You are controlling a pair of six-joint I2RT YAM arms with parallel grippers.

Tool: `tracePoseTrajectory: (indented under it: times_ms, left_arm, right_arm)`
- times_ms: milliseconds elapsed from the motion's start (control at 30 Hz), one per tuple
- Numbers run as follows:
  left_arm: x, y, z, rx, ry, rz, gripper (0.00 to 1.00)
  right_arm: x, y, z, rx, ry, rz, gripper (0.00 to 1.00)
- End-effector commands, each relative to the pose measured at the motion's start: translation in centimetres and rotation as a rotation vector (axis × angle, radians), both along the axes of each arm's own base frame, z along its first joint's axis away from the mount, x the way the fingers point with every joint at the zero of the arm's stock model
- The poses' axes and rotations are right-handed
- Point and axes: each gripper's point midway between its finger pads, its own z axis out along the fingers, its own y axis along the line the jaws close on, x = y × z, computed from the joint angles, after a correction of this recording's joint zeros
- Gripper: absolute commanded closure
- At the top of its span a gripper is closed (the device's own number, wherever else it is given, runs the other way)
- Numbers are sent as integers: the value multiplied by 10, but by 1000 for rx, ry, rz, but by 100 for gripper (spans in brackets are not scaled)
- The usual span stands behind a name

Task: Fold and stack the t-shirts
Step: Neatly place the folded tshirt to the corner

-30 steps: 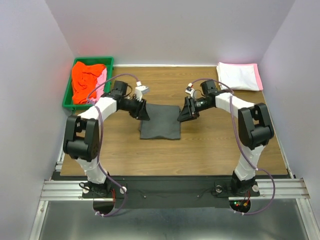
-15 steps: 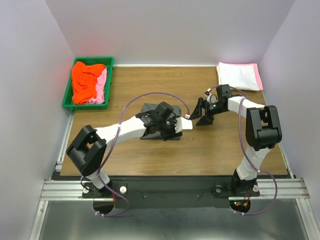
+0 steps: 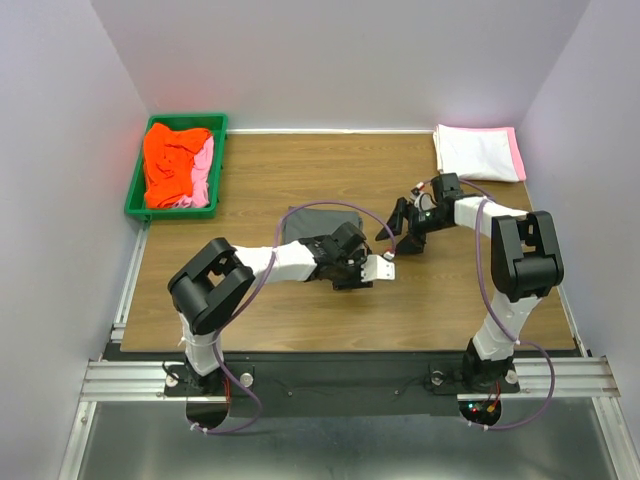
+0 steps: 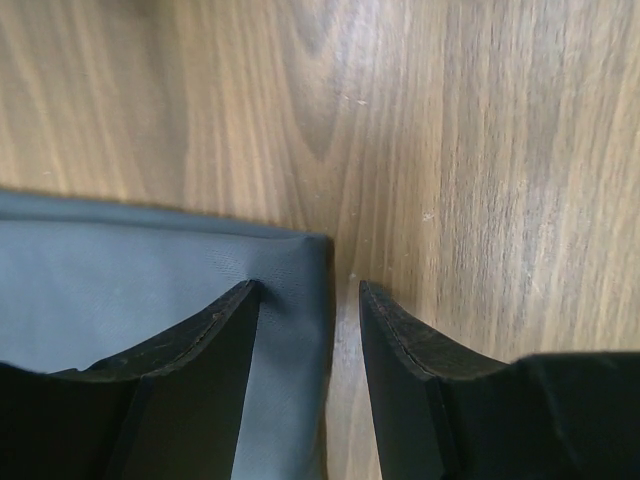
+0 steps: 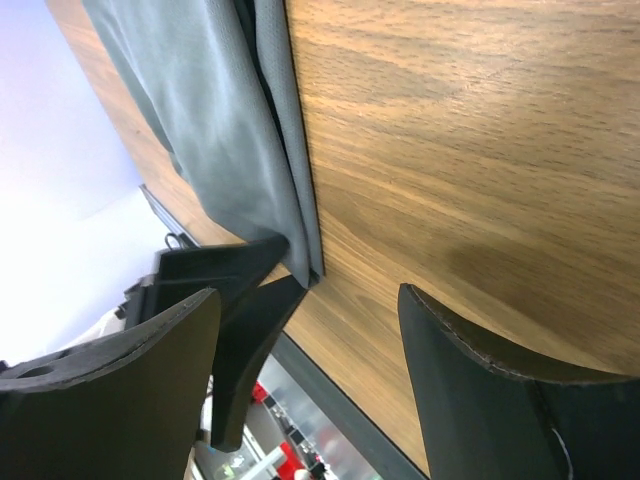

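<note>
**Change since the earlier frames:** The left arm had swung across the wooden table (image 3: 450, 300). The left gripper (image 3: 356, 272) had gone from the far left corner of the dark charcoal grey cloth t-shirt (image 3: 305, 222) to its near right corner. The shirt lay mid-table and showed less area than before, its near part under the arm. In the left wrist view the left gripper (image 4: 308, 287) was released, its jaws straddling the shirt's (image 4: 120, 270) edge, one finger on cloth and one on wood. The right gripper (image 3: 400, 235) had shifted right, clear of the shirt. Its jaws stood spread over bare wood (image 5: 308, 292), beside the layered cloth edge (image 5: 220, 120).

**Containers:** The green plastic bin (image 3: 133, 190) at the far left held a crumpled orange-red t-shirt (image 3: 170, 165) and a light pink t-shirt (image 3: 203, 170). A folded white t-shirt (image 3: 478, 150) lay on the table at the far right.
</note>
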Motion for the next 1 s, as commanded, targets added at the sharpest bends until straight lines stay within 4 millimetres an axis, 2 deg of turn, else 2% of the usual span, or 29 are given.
tracePoseTrajectory:
  times_ms: [0,100,133,233,267,433,600,767,833,967]
  left_arm:
    - [2,-6,-5,0,-29,-26,49]
    - [6,-7,-7,-5,-32,3,66]
    - [7,-8,-4,-19,-28,13,78]
    - [11,-16,13,-90,10,53,97]
    - [10,-23,22,-123,26,51,100]
    - [15,-31,58,-225,69,92,100]
    - [21,-42,81,-273,77,101,100]
    - [29,-53,98,-319,80,117,100]
    - [32,-57,106,-336,74,118,100]
    - [34,-61,110,-347,81,118,100]
  right_arm:
    - [7,3,1,23,-17,-15,23]
    - [7,2,0,20,-21,-20,22]
    - [8,2,0,22,-25,-27,21]
    - [12,0,-5,2,-25,-84,20]
    - [12,0,-8,1,-20,-98,19]
    - [22,10,-9,79,-12,-186,16]
    - [34,27,0,125,-52,-233,17]
    - [36,31,-13,93,-24,-275,26]
    - [40,29,-20,64,-25,-314,33]
    - [53,33,-30,47,-44,-345,39]
